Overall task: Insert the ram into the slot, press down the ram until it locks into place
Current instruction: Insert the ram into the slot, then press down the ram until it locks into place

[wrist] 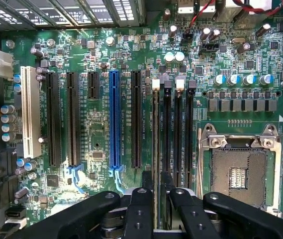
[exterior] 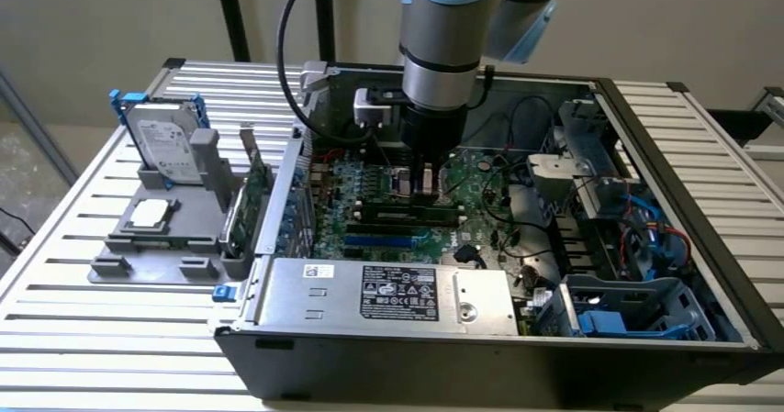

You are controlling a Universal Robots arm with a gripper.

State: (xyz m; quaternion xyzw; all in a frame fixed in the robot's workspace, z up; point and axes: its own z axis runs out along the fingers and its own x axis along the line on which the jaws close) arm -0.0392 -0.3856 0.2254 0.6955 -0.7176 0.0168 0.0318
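Slatted surface [exterior: 73, 274] carries the case [exterior: 490, 366]; my tool [wrist: 160, 194] is pinched narrowly on the ram [exterior: 380, 216], beside the socket [wrist: 240, 174]; label [exterior: 401, 297] print unreadable.

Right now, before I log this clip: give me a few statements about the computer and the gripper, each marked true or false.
1. The gripper is down inside the open computer case, over the motherboard. True.
2. A fan covers the processor socket. False: the socket is uncovered, its contacts bare.
3. A hard drive stands in the grey tray outside the case. True.
4. A card sits in the blue slot. False: the blue slot is empty.
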